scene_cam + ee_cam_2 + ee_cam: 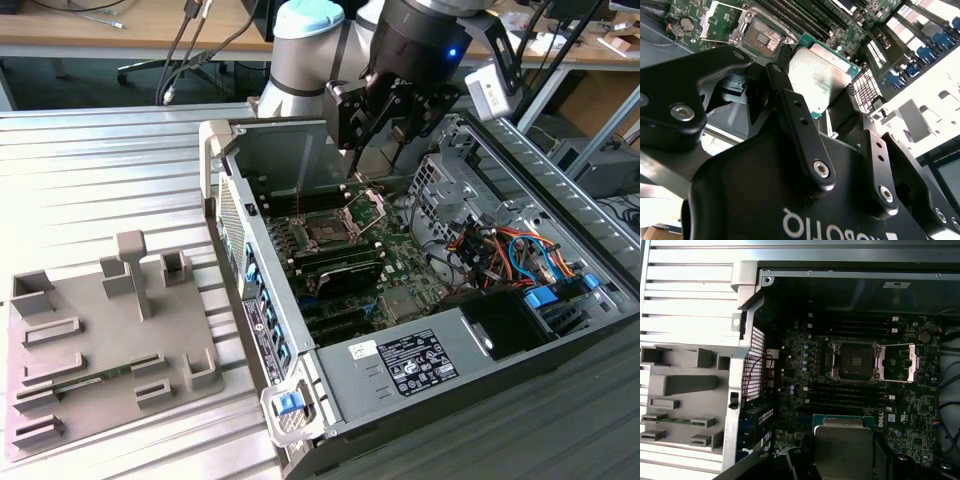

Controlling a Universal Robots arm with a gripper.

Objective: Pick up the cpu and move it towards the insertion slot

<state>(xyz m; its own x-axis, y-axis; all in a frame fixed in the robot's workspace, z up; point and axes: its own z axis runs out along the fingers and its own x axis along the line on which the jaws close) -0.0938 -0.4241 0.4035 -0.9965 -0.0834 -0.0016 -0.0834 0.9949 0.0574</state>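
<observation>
Claw: you have the gripper (818, 75) closed narrow on the cpu (822, 75), one black finger (790, 105) on each of two opposite edges.
Cpu: one. In both wrist views its silvery top faces the camera, and it hangs above the green board, apart from the insertion slot (856, 361).
Insertion slot: one, bare and dark inside its metal frame, with the load plate (900, 362) swung open beside it.
Exterior view gives you: the arm (300, 60) reaching down into the open computer case (230, 140), wrist pointing downward, claw above the board near the slot. The chip between the fingers is hard to make out from there.
First wrist view gives you: the grey tray (685, 385) just outside the case wall, with what looks like one green memory stick (670, 420) lying in a recess.
Second wrist view gives you: the grip itself, up close.
</observation>
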